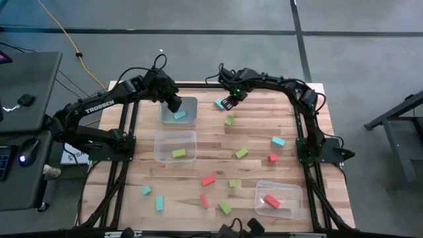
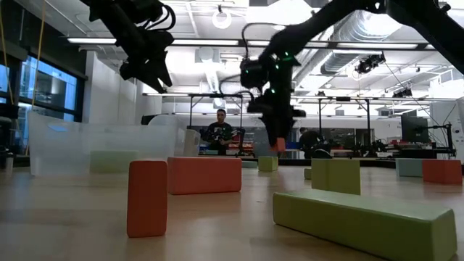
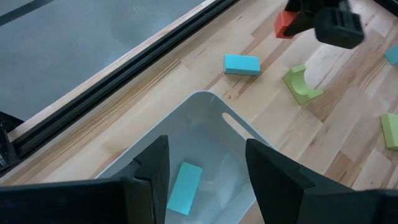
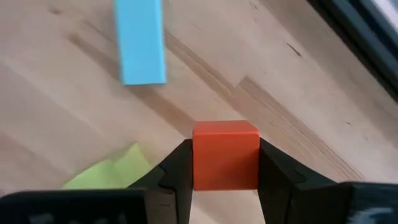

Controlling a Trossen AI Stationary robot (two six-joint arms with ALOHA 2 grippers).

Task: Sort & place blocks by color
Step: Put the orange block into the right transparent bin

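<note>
Over the pale wood-plank table (image 1: pixel 277 122), right fingers (image 4: pixel 180 174) clamp a smooth red-orange cube (image 4: pixel 225 154); left fingers (image 3: pixel 155 171) apart

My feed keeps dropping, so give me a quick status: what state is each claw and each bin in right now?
Right claw: shut on a red cube, above the table's far side.
Left claw: open, empty, over the far bin.
Far bin: holds one cyan block.
Middle bin: holds one green block.
Near-right bin: holds one red block.
Loose blocks, such as the cyan one: scattered on the table, unsorted.
</note>
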